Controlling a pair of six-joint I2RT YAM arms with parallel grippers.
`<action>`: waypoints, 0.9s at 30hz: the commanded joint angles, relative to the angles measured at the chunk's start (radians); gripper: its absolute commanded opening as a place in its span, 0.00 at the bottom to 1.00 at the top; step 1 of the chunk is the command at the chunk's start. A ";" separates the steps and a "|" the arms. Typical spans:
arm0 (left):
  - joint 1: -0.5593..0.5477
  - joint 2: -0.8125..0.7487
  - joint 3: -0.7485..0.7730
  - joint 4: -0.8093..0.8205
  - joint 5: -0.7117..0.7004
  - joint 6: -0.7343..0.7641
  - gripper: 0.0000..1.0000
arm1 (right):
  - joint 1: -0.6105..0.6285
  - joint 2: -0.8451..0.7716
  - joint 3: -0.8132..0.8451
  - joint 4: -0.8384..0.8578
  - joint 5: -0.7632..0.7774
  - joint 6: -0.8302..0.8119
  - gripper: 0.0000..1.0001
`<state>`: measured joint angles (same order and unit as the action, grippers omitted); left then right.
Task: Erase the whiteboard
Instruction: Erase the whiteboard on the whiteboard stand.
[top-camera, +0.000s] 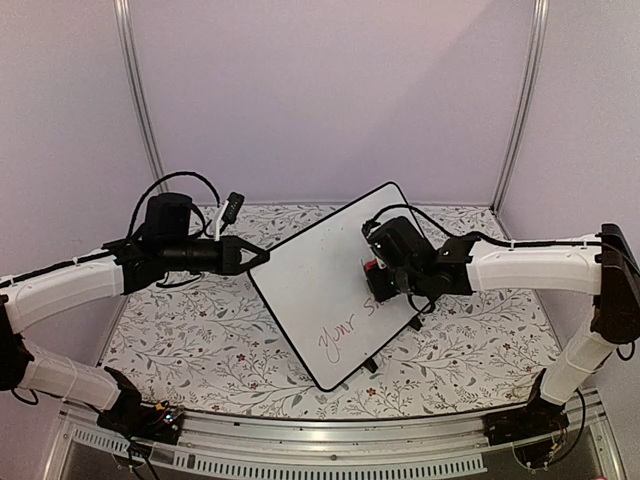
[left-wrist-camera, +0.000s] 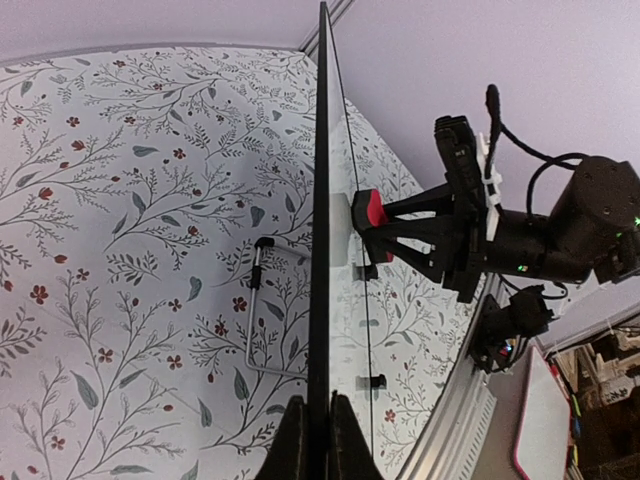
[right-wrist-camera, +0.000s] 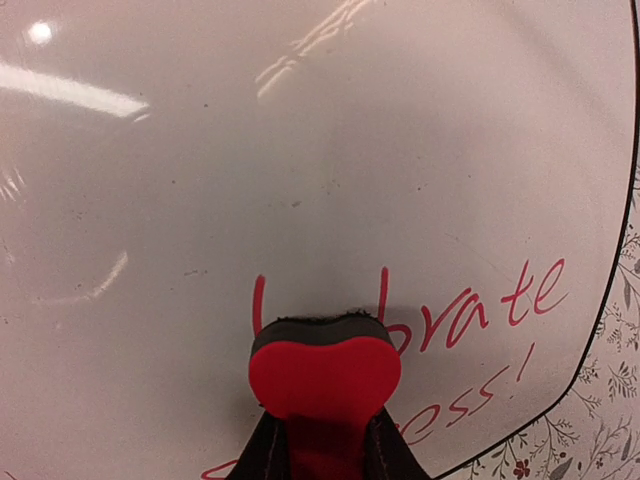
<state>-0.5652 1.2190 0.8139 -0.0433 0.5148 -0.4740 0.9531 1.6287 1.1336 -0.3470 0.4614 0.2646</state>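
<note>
Eraser (right-wrist-camera: 325, 375) clamped in right tool (right-wrist-camera: 322, 432), on whiteboard (right-wrist-camera: 300, 150), left wrist view shows left tool (left-wrist-camera: 310, 432) clamping it

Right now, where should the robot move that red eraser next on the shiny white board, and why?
Probably slide the red eraser block sideways across the red handwriting beside it. The right gripper seems to press it on the glossy white whiteboard, letters show on both sides of it, and the left gripper clamps the board's edge.

This is looking like a robotics lab test booth: plain pale lilac wall panels (top-camera: 330, 90) and silver aluminium frame posts (top-camera: 143, 100) are enclosing a floral-printed tabletop (top-camera: 200, 330), and two white-and-black robot arms (top-camera: 530, 265) are standing on a slotted aluminium rail (top-camera: 330, 445).
</note>
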 joint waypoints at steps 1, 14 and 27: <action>-0.020 0.014 -0.010 0.002 0.044 0.080 0.00 | -0.023 0.030 0.058 0.039 -0.038 -0.024 0.21; -0.020 0.016 -0.009 0.002 0.045 0.080 0.00 | -0.047 0.061 0.105 0.043 -0.091 -0.043 0.21; -0.020 0.022 -0.008 0.003 0.047 0.081 0.00 | -0.048 -0.024 -0.076 0.061 -0.099 0.006 0.21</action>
<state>-0.5652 1.2221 0.8139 -0.0425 0.5140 -0.4763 0.9112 1.6230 1.1248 -0.2596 0.3836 0.2470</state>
